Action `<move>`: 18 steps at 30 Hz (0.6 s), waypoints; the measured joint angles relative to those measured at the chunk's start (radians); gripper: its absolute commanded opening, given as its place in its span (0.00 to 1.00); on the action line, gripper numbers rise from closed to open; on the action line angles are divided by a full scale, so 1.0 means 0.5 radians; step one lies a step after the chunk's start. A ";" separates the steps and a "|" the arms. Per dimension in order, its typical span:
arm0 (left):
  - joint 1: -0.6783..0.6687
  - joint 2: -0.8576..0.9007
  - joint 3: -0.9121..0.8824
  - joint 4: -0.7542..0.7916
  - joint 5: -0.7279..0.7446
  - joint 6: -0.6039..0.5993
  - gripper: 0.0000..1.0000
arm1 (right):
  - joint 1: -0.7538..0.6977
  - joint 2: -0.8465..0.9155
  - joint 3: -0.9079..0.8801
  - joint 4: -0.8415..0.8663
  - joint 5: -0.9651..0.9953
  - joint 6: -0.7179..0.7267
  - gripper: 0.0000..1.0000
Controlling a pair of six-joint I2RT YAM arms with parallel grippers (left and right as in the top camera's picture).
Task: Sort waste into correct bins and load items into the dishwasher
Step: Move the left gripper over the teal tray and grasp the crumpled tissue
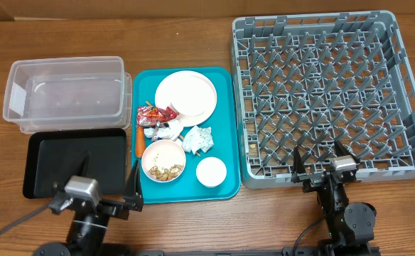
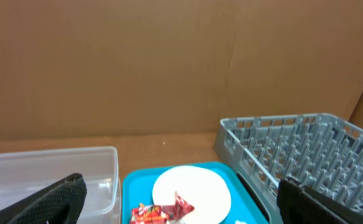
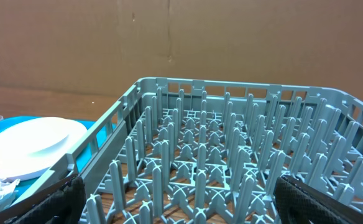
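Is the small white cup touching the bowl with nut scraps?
Apart. The overhead view shows a strip of teal tray between the white cup and the pink bowl.

a wood-grain table [image 1: 214,224] stands before a plain brown cardboard wall [image 2: 138,62], evenly lit.

You see a wood-grain counter [image 1: 193,227], grey plastic rack [image 1: 328,92], clear plastic tub [image 1: 65,96], glossy red wrapper [image 1: 158,114] and crumpled paper [image 1: 197,139].

rack [image 1: 313,18]: peg-filled | teal tray [image 1: 225,142]: crowded | tub [image 1: 69,96]: open top
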 measured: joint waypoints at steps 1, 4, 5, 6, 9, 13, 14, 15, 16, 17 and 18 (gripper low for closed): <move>0.000 0.069 0.066 -0.054 0.000 0.007 1.00 | 0.000 0.000 0.000 -0.001 0.001 0.000 1.00; 0.000 0.319 0.265 -0.201 0.002 0.027 1.00 | 0.000 0.000 0.000 -0.001 0.000 0.002 1.00; 0.000 0.389 0.316 -0.240 0.007 0.029 1.00 | 0.000 0.000 0.000 0.001 0.001 -0.001 1.00; 0.000 0.500 0.385 -0.300 0.016 0.030 1.00 | 0.000 0.000 0.000 0.000 0.000 0.001 1.00; 0.000 0.809 0.575 -0.479 0.055 0.030 1.00 | 0.000 0.000 0.000 0.001 0.000 0.001 1.00; 0.000 1.230 0.745 -0.597 0.105 0.030 1.00 | 0.000 0.000 0.000 0.001 -0.001 0.000 1.00; 0.000 1.312 0.758 -0.598 0.112 0.030 1.00 | 0.000 0.000 0.000 -0.001 0.000 0.000 1.00; 0.000 1.392 0.764 -0.600 0.117 0.030 1.00 | 0.000 0.000 0.000 0.000 0.000 0.000 1.00; 0.000 1.466 0.766 -0.605 0.120 0.030 1.00 | 0.000 0.000 0.000 0.000 0.001 0.000 1.00; 0.000 1.524 0.767 -0.620 0.123 0.030 1.00 | 0.000 0.000 0.000 -0.001 0.001 -0.001 1.00; 0.000 1.589 0.767 -0.638 0.127 0.030 1.00 | 0.000 0.000 0.000 0.001 0.000 0.001 1.00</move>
